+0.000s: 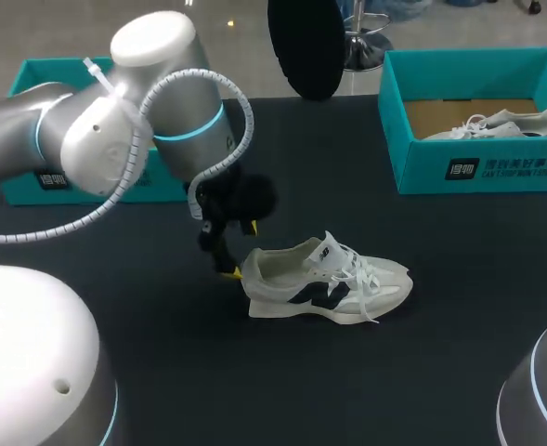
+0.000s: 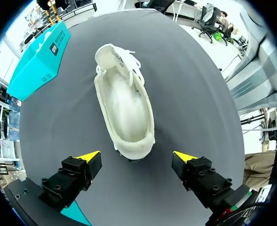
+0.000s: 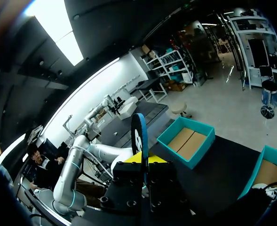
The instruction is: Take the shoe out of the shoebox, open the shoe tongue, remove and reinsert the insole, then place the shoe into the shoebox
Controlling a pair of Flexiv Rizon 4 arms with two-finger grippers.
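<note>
Shoe lay on its sole on the table, out of the box, toe twd the robot's right and heel twd the L gripper. That gripper's fingers stood wide apart just behind the heel, one tip either side, gripping nothing. In the head view one tip looked v. near the heel collar; contact couldn't be told. R gripper hung high above the table, tips pinched on the dark insole, seen edge-on in its wrist view. Teal shoebox sat at the far right w/ a 2nd shoe inside.

Judged step: insole out, reinsertion not yet begun. Next move prob. called for bringing the insole down toe-first into the shoe's opening, w/ the L gripper steadying the heel so the shoe wouldn't slide, and the tongue kept clear of the opening.
</note>
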